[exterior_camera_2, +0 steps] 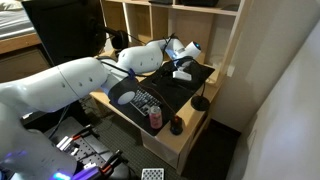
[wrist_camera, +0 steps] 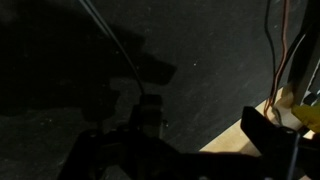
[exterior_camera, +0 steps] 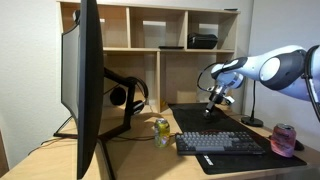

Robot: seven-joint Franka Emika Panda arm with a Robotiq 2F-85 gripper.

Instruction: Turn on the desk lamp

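The desk lamp is slim and black. Its round flat base (exterior_camera: 252,122) sits on the desk at the right, and a thin stem rises from it behind my arm. In an exterior view its base (exterior_camera_2: 200,103) sits at the edge of the black desk mat. My gripper (exterior_camera: 215,98) hovers over the back of the mat, left of the lamp base and apart from it. It also shows in an exterior view (exterior_camera_2: 183,72). In the wrist view my gripper (wrist_camera: 190,145) shows two dark fingers held apart with nothing between them. The lamp head is not clear.
A black keyboard (exterior_camera: 220,143) lies on the mat (wrist_camera: 120,70). A pink can (exterior_camera: 284,138) stands at the right front. A large monitor (exterior_camera: 85,80) and headphones on a stand (exterior_camera: 127,95) are at the left, with a yellow can nearby (exterior_camera: 161,129) and shelves (exterior_camera: 150,30) behind. Cables (wrist_camera: 280,50) hang by the wooden desk edge (wrist_camera: 235,140).
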